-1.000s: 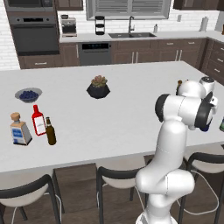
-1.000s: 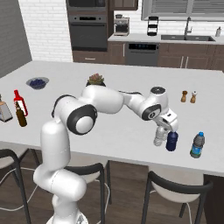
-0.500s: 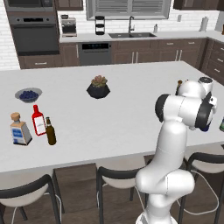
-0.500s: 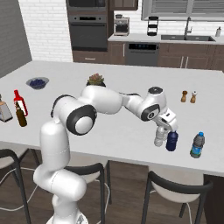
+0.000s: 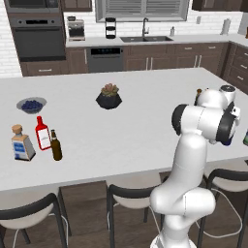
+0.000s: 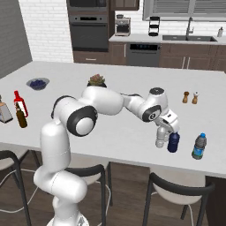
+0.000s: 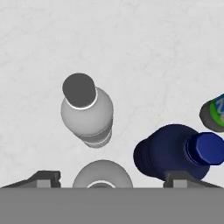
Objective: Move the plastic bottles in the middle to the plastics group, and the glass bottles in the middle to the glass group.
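While I am hanging over the right end of the white stone island counter (image 6: pixel 110 84), my gripper (image 7: pixel 113 177) is standing with its jaws spread wide and clamping nothing. From the hand view I am looking down on the clear-whitish plastic water bottle with a grey cap (image 7: pixel 87 113), upright between the lines of my two fingertips (image 7: pixel 43 177). The stubby dark blue capped plastic bottle (image 7: pixel 168 151) is standing upright just beside it, close against my other fingertip. In the right base view the clear one (image 6: pixel 160 140) and the blue one (image 6: pixel 173 142) are standing side by side near the front edge, with a dark bottle with a green-blue label (image 6: pixel 199 146) a little further along, so I am judging both to be in the plastics group.

I am expecting both to be light, thin-walled and smooth: easy to tip, and likely to dent or slip under a hard squeeze. I would be taking either across the body just below the shoulder.

Far off at the other end, the slim dark brown long-necked glass bottle (image 5: pixel 56 145) is standing beside the flat red bottle with a white label (image 5: pixel 42 134) and the squarish clear bottle with a cork stopper (image 5: pixel 22 144). I am judging it heavier, rigid and breakable.
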Motion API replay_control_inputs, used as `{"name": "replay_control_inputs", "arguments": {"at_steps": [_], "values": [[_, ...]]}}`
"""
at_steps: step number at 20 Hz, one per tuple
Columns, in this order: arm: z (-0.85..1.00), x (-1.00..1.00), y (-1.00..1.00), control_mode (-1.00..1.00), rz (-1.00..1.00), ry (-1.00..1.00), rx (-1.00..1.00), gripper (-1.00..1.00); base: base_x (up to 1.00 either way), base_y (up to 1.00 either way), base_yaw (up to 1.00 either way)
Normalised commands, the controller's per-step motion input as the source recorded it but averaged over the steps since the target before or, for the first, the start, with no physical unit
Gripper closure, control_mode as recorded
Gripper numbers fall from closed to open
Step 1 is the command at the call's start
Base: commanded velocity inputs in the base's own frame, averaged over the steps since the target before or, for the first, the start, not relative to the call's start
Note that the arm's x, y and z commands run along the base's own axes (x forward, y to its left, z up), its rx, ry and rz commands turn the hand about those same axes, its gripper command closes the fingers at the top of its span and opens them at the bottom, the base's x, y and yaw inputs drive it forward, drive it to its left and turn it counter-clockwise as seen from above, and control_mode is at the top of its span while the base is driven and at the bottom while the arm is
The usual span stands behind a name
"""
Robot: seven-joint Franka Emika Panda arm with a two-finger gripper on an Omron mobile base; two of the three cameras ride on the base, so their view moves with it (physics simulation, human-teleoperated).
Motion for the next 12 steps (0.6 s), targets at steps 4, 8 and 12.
{"name": "replay_control_inputs", "arguments": {"at_steps": [4,8,12], "values": [[0.01,-0.09,0.05,-1.00,0.00,0.00,0.00,-1.00,0.00,0.00,0.00],[0.13,-0.43,0.38,-1.00,0.00,0.00,0.00,-1.00,0.00,0.00,0.00],[0.49,-0.52,0.30,-1.00,0.00,-0.01,0.00,-1.00,0.00,0.00,0.00]]}}
